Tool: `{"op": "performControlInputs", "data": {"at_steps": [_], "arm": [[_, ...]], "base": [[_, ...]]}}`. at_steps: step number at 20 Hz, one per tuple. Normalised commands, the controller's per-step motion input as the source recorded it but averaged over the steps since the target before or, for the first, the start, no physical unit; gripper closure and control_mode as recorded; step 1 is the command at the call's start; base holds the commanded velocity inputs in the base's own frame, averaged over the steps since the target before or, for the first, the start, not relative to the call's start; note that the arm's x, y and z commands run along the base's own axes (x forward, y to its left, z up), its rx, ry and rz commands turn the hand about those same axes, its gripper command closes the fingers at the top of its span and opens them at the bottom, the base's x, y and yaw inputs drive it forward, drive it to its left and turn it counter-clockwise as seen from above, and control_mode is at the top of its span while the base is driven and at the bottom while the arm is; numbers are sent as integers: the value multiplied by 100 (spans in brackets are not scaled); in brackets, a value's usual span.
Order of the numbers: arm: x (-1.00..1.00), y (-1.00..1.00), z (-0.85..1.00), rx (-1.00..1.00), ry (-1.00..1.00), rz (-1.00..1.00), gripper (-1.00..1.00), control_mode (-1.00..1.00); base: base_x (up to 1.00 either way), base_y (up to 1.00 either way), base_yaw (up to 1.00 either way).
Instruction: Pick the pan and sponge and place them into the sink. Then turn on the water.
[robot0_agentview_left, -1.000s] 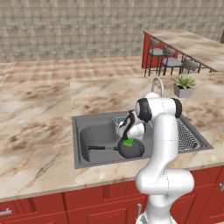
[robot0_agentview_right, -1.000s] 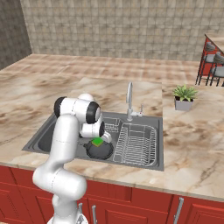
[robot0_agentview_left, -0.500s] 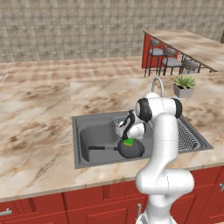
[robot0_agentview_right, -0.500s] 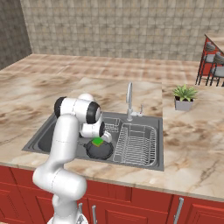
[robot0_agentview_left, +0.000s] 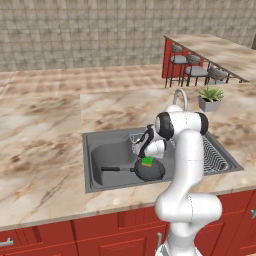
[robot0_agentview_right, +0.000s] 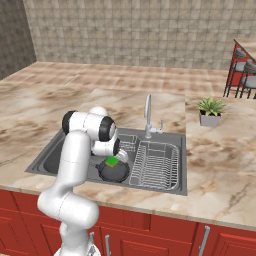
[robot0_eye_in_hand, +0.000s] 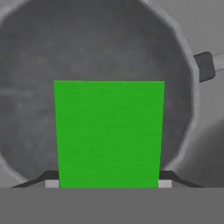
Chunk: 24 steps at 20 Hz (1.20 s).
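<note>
Sponge (robot0_eye_in_hand: 109, 133): bright green block, centre of the hand view, running down to its bottom edge where my fingers (robot0_eye_in_hand: 108, 183) flank it on both sides. I read that as gripped; fingers set wide because the block is wide. In the left base view it is the green patch (robot0_agentview_left: 147, 161) just below the wrist, mid-frame; in the right base view (robot0_agentview_right: 112, 161) it sits left of centre.

Pan (robot0_agentview_left: 149, 170): directly beneath the sponge, already down in the sink (robot0_agentview_left: 110, 150), handle (robot0_agentview_left: 117, 169) pointing toward the left of the left base view. From the hand view the grey pan interior (robot0_eye_in_hand: 100, 48) shows beyond the sponge and at its sides but not at the gripper end, so I am off-centre over it. Whether the sponge touches the pan floor or hangs just above, I cannot tell.

Why held this way: a drop into the pan still counts as in the sink, and the pan walls should keep the block from sliding.

Outward: draining rack (robot0_agentview_right: 155, 162) to the right of the pan in the right base view; faucet (robot0_agentview_right: 148, 115) behind it, upper centre, no stream visible. Potted plant (robot0_agentview_right: 209, 111) on the countertop (robot0_agentview_right: 215, 165), well apart at the right.

Judgement: pan step done, sponge release next, then the faucet. Risk: sponge bouncing off the pan rim, minor.
</note>
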Motion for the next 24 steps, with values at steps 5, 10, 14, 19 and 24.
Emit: {"op": "performControlInputs", "data": {"at_steps": [5, 10, 14, 19, 24], "arm": [[-58, 21, -59, -4, 6, 3, 100, -100], [-29, 0, -24, 7, 3, 8, 100, -100], [-52, 8, 0, 8, 2, 3, 100, -100], [-37, 18, 4, 3, -9, 5, 100, -100], [-20, 28, -1, -4, -9, 3, 100, -100]], "base": [[0, 0, 0], [0, 0, 0], [0, 0, 0], [0, 0, 0], [0, 0, 0]]}}
